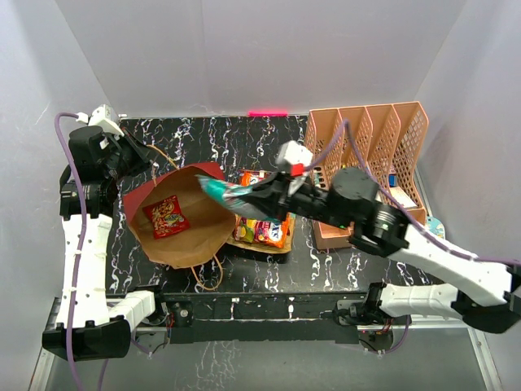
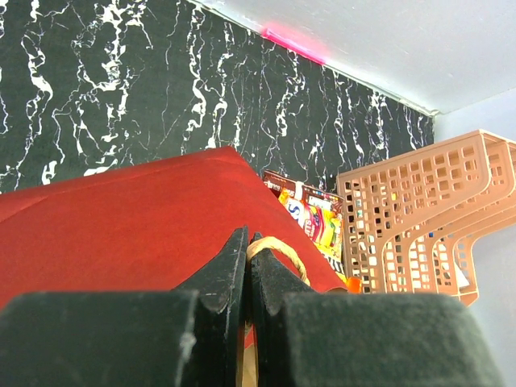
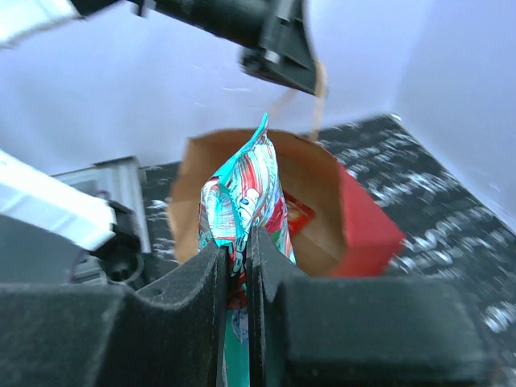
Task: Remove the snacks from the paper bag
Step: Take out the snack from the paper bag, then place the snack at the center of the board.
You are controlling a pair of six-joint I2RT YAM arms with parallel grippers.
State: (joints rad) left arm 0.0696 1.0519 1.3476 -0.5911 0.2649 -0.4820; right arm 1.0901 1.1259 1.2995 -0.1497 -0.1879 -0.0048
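My right jaws pinch the teal packet (image 1: 221, 193) above the bag (image 1: 191, 240) mouth. It looks light, floppy, slick, so I'd hold its sealed edge. Left jaws clamp the cord (image 2: 278, 251).

Little legible lettering on the snacks (image 1: 260, 230), most print too small and blurred
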